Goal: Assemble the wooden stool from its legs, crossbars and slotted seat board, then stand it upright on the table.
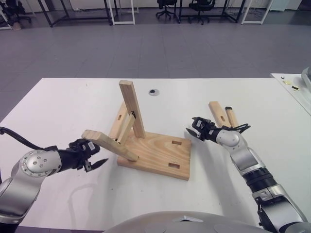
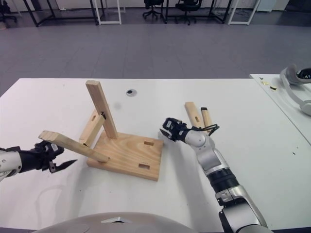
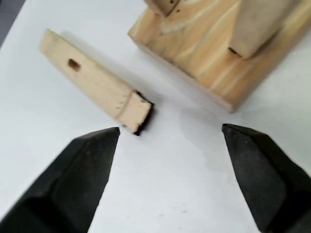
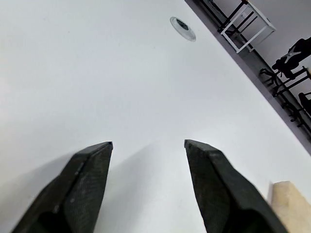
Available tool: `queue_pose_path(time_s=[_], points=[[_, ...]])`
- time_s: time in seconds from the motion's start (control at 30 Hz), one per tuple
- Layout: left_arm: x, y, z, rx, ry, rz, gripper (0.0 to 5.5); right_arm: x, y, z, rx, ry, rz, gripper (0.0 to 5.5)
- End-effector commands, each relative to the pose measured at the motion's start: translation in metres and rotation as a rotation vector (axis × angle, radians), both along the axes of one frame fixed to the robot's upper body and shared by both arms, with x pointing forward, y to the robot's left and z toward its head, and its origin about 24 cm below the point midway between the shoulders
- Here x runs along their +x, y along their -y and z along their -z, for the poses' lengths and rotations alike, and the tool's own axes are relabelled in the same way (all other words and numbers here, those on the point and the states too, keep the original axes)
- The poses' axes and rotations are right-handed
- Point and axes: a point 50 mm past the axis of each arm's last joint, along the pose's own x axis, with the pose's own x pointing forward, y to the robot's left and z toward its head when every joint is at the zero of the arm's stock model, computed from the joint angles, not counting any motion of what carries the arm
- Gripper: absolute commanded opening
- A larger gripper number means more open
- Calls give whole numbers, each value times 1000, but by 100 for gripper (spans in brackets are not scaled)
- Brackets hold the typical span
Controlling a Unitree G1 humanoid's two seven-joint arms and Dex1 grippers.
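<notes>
The slotted seat board [image 1: 163, 154] lies flat mid-table. One leg [image 1: 132, 108] stands upright in it, and a short bar [image 1: 125, 128] sticks out from that leg. A second leg [image 1: 108, 143] juts out tilted to the left from the board's near corner. My left gripper [image 1: 95, 160] is open just below that leg's free end, holding nothing. Its wrist view shows the open fingertips [image 3: 87, 160] facing a slotted bar [image 3: 95, 80] and the board's edge [image 3: 209, 63]. My right gripper [image 1: 191, 130] hovers open just off the board's right edge. Two loose pieces [image 1: 217, 114] lie behind it.
A round grommet [image 1: 154, 92] sits in the white table [image 1: 63, 107] behind the board. A second table [image 2: 286, 111] at the far right carries a grey headset-like object [image 2: 297, 85]. Bare tabletop lies to the left and in front.
</notes>
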Motion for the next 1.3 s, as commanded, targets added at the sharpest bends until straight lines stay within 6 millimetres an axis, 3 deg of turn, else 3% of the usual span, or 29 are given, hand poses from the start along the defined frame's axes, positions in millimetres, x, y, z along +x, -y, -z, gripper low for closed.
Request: queue_pose_path(time_s=[0.03, 0.13, 0.2, 0.33, 0.4, 0.47, 0.63, 0.83, 0.93, 1.0, 1.1, 1.2, 1.23, 1.3], points=[[0, 16, 28, 10, -29, 79, 390, 8, -9, 6, -27, -38, -87, 277], [27, 40, 48, -59, 110, -2, 390, 7, -23, 7, 8, -69, -187, 277], [45, 68, 52, -132, 198, -7, 390, -1, -26, 9, 5, -101, -263, 277], [85, 117, 61, -166, 310, 75, 390, -21, -11, 7, 6, -164, -284, 277], [116, 127, 75, -125, 331, 56, 390, -33, -5, 7, 9, -192, -267, 277], [134, 127, 80, -113, 339, 21, 390, -36, -6, 11, -4, -197, -238, 277], [130, 119, 94, -172, 287, -12, 390, -20, -10, 16, -15, -122, -41, 277], [123, 121, 98, -204, 263, -22, 390, -5, -37, 15, 30, -93, -27, 277], [118, 123, 97, -254, 238, -49, 390, 3, -39, 17, 37, -78, 24, 277], [116, 116, 95, -256, 251, -76, 390, 7, -29, 9, 23, -17, 97, 277], [119, 95, 73, -318, 324, -204, 390, 13, 4, -38, 76, 232, 284, 277], [115, 90, 47, -432, 379, -301, 390, 13, 31, -79, 216, 369, 436, 277], [114, 88, 40, -453, 396, -330, 390, 14, 46, -84, 250, 373, 507, 277], [113, 78, 35, -499, 421, -451, 390, 14, 89, -60, 336, 260, 717, 277]])
